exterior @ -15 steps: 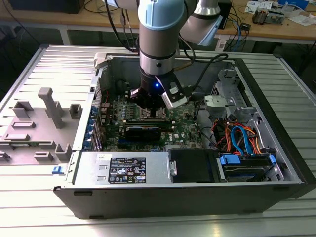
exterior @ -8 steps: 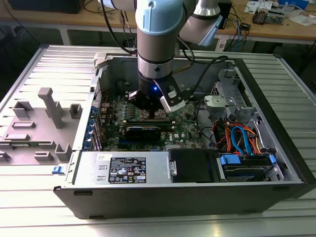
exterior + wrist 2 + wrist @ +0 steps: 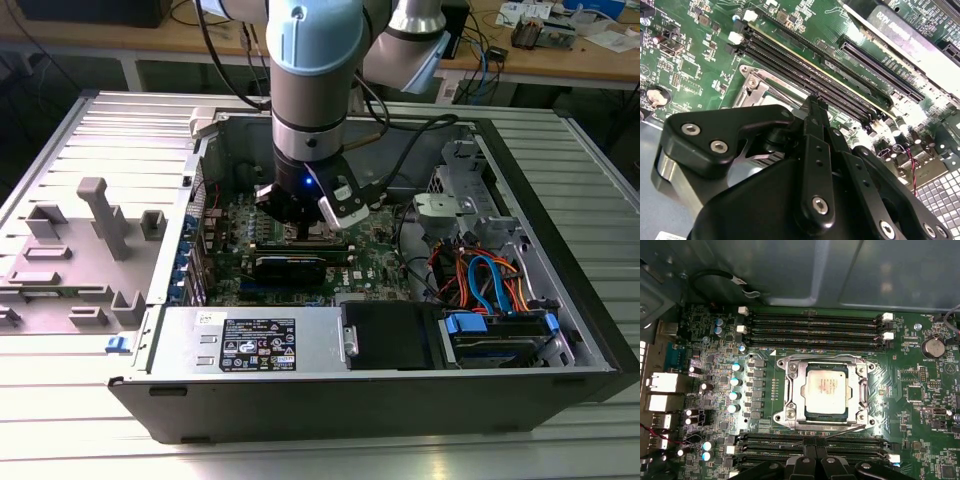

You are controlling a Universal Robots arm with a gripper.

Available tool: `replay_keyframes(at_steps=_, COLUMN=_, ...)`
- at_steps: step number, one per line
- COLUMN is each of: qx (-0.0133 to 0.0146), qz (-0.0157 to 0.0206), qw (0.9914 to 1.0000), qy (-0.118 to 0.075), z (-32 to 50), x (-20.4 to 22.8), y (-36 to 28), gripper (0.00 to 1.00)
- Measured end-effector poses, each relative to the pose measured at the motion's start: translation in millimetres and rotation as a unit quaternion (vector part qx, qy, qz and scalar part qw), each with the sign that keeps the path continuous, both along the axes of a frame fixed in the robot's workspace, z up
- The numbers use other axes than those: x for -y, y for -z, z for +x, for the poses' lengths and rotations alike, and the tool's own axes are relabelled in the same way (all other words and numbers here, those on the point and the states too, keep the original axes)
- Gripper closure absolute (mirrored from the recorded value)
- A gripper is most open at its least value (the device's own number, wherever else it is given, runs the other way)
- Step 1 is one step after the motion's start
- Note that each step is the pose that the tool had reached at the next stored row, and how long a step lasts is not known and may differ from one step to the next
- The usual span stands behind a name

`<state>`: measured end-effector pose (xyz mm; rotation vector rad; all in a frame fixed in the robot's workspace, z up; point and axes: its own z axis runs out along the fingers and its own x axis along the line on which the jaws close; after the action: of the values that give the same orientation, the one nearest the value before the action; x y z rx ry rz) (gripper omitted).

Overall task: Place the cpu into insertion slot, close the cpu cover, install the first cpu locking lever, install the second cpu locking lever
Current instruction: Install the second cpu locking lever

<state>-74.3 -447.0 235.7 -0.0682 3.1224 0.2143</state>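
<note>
Down inside the open computer case (image 3: 560,330) the gripper (image 3: 814,454) hovers low over the motherboard (image 3: 900,395), its fingertips (image 3: 807,460) pressed together and holding nothing, right at a thin locking lever (image 3: 840,430), and beyond it the cpu (image 3: 825,389) sits in the insertion slot (image 3: 860,416) with the cpu cover (image 3: 793,392) closed around it.

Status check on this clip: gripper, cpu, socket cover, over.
Gripper down low at the socket's edge, fingertips together, nothing seen held. Cpu seated in insertion slot. Cpu cover closed around it. Nothing blocking.
</note>
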Motion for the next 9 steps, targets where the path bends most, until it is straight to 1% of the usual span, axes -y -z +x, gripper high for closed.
replay_keyframes(at_steps=1, qx=0.0, qz=0.0007, qw=1.0, qy=0.0, z=-0.1, x=0.0, y=0.0, gripper=0.89)
replay_keyframes(at_steps=9, qx=0.0, qz=0.0008, qw=1.0, qy=0.0, z=-0.1, x=0.0, y=0.0, gripper=0.89)
